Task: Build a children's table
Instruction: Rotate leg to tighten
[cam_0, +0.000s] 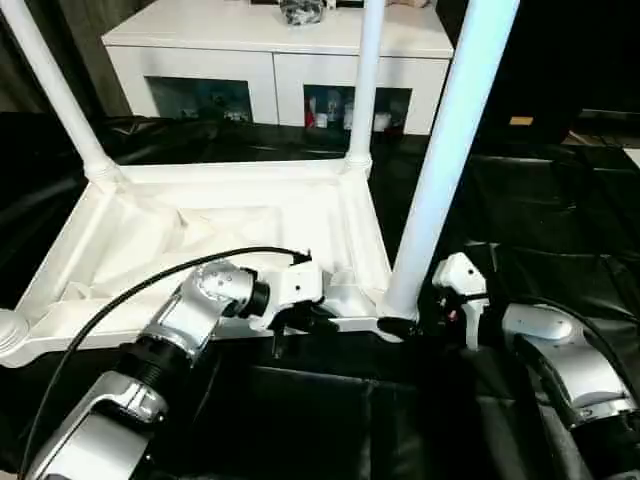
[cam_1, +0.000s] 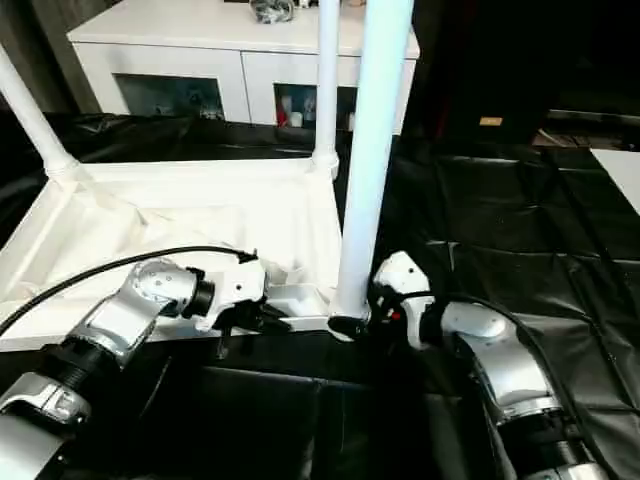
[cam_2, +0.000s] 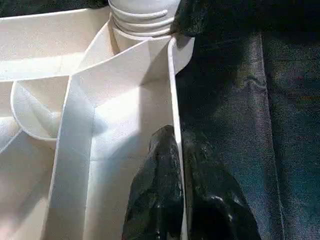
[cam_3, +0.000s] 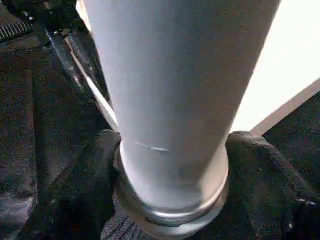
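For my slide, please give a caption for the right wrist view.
Right gripper closes its black fingers around the base of a white table leg standing in its corner socket.

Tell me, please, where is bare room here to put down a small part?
Free: the black cloth right of the tabletop, and the tabletop's recessed middle. Crowded: the near right corner, where the left gripper pinches the rim and the right gripper flanks the leg.

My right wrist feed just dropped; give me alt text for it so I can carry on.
The right pincer has a black finger on each side of the base of a white table leg, just above the leg's ringed bottom end. Black cloth lies behind.
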